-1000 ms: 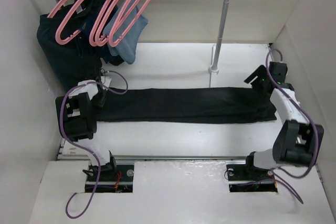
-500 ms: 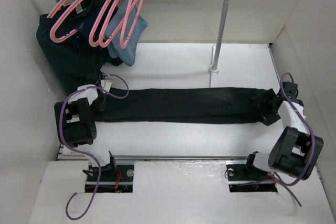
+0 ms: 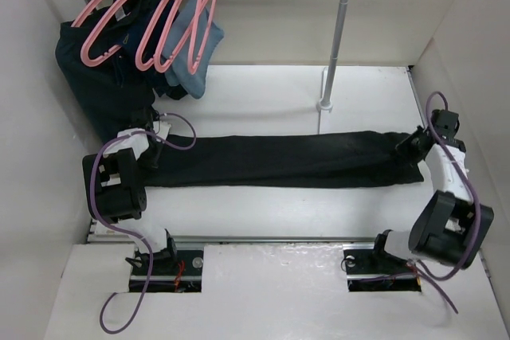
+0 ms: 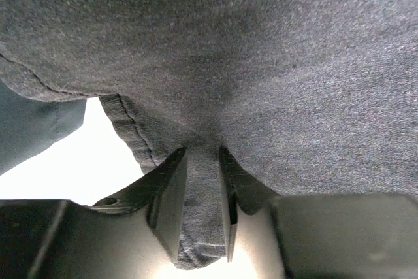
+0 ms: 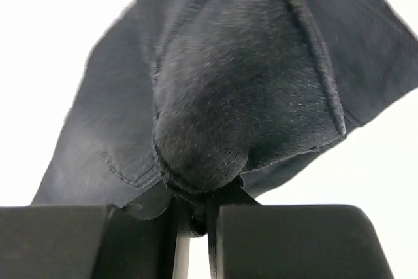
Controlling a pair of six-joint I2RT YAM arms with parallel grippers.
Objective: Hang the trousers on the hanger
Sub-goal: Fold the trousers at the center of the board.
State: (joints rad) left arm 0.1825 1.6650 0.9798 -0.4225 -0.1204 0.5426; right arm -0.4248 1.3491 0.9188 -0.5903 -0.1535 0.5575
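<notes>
The black trousers [image 3: 279, 159] lie folded in a long flat strip across the middle of the white table. At their left end my left gripper [image 3: 153, 151] is closing over the charcoal cloth [image 4: 204, 213], with a gap still between its fingers. My right gripper [image 3: 411, 146] pinches the right end, shut on a bunched edge of the same cloth [image 5: 215, 142]. Several pink hangers [image 3: 151, 17] hang from the rail at the back left, apart from both grippers.
A dark navy garment [image 3: 100, 77] and a light blue cloth [image 3: 191, 53] hang behind the hangers at the back left. A grey vertical pole [image 3: 339, 29] stands at the back centre on a white foot. White walls close in left and right.
My right gripper shifted a little over the trousers' right end and shut on it, lifting that end slightly. My left gripper closed further over the left end.
</notes>
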